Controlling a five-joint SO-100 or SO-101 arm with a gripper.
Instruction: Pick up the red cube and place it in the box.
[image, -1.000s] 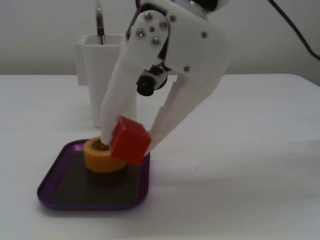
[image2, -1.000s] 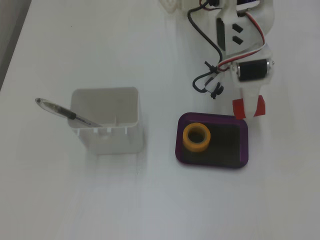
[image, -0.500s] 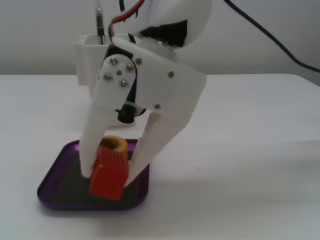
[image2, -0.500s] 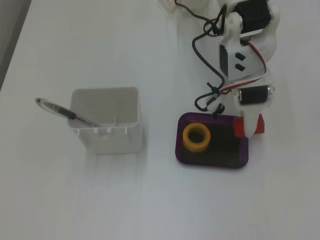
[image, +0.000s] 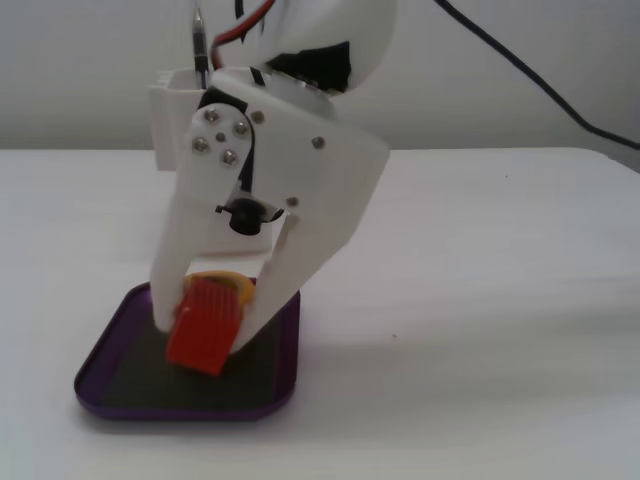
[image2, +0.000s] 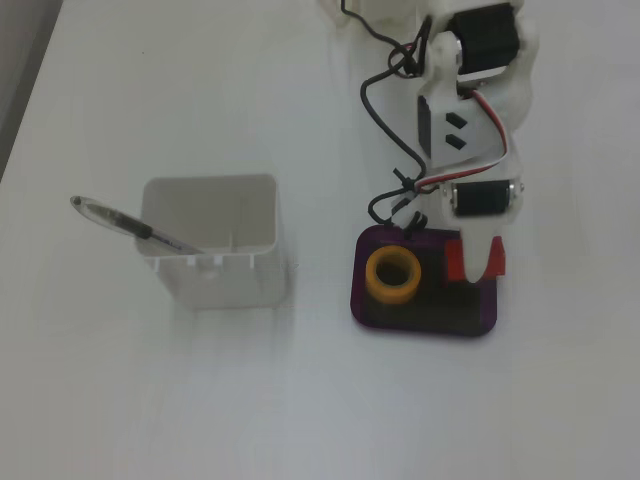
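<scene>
Red cube: ribbed oblong block, tilted, long axis slanting down to the left in a fixed view, clamped between the 2 white fingers of the hand over the dark floor of the box; whether it touches that floor cannot be told. From above, only red slivers show beside the fingers. Yellow tape roll in the same box, mostly hidden in the side view; white container with pen well apart on the worktop.

White 3D-printed arm w/ smooth rounded shells; silver screws in a cluster on side plate. Black servo blocks, red/black/white wires looping alongside. Small black round cam lens betw. white jaws.
</scene>
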